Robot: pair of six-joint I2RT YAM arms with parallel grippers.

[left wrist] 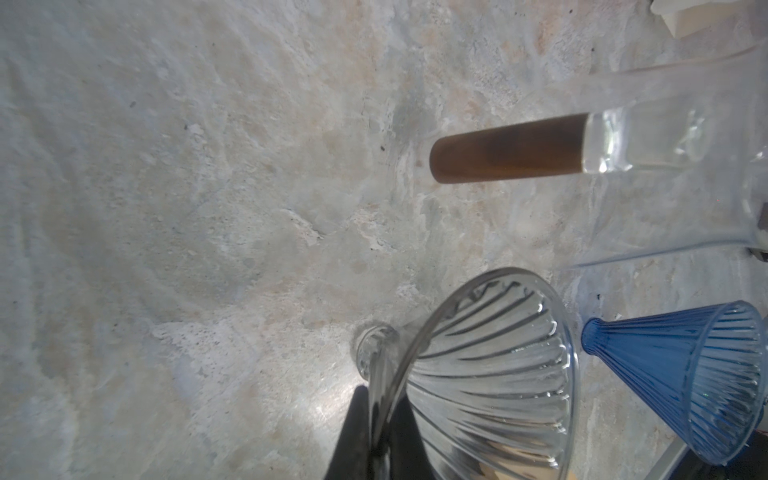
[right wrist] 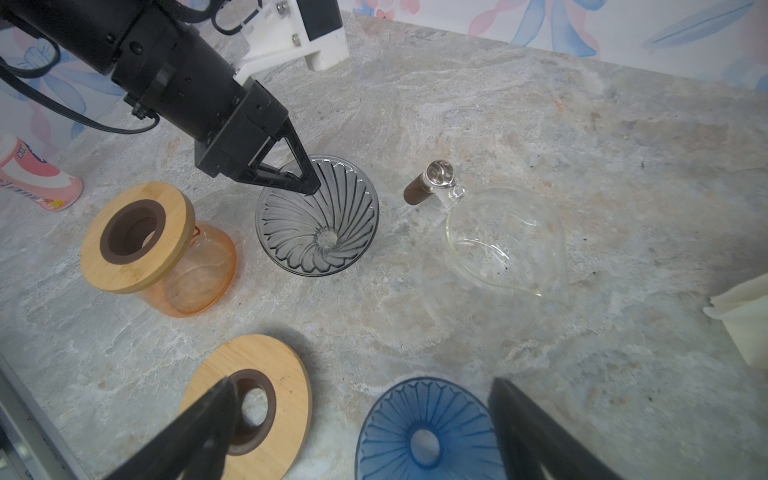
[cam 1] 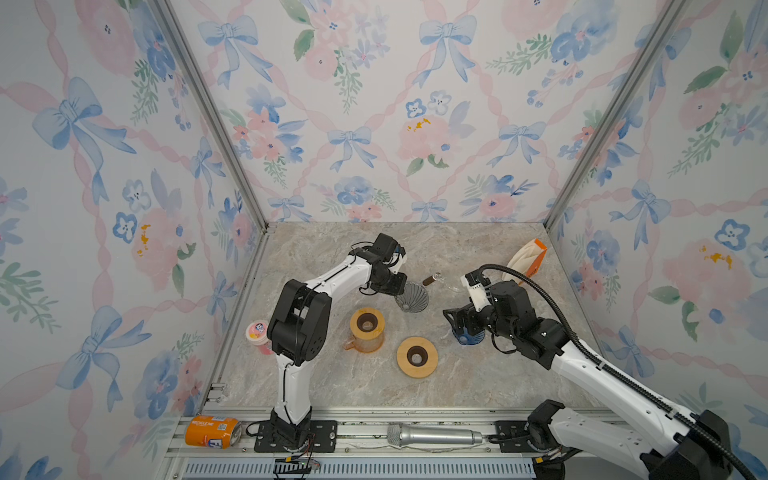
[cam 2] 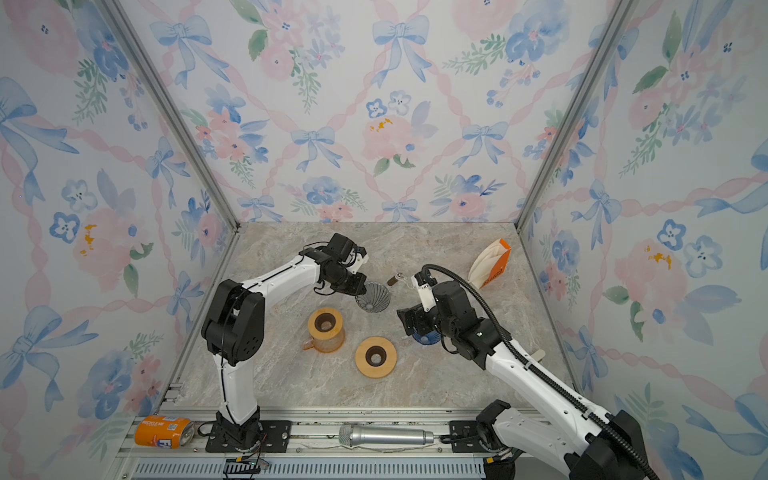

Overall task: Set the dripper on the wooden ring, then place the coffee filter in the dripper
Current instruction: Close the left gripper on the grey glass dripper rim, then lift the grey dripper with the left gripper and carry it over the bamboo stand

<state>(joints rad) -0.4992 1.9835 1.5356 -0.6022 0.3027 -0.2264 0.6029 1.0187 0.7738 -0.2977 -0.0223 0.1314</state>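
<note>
A smoky grey ribbed glass dripper (cam 1: 412,296) (right wrist: 318,216) sits mid-table, and my left gripper (cam 1: 400,286) (left wrist: 380,415) is shut on its rim, one finger inside and one outside. A blue glass dripper (cam 1: 467,337) (right wrist: 424,432) stands to its right. My right gripper (cam 1: 456,326) (right wrist: 361,386) hangs just above the blue dripper, open, with nothing between its fingers. The white coffee filters (cam 1: 523,258) (cam 2: 485,262) stand in an orange pack at the back right, away from both grippers.
An orange glass carafe with a wooden lid (cam 1: 366,330) and a loose wooden ring (cam 1: 417,356) lie in front of the drippers. A clear glass server with a brown handle (right wrist: 505,241) lies behind. A pink cup (cam 1: 259,336), an orange can (cam 1: 212,431) and a microphone (cam 1: 434,435) sit at the edges.
</note>
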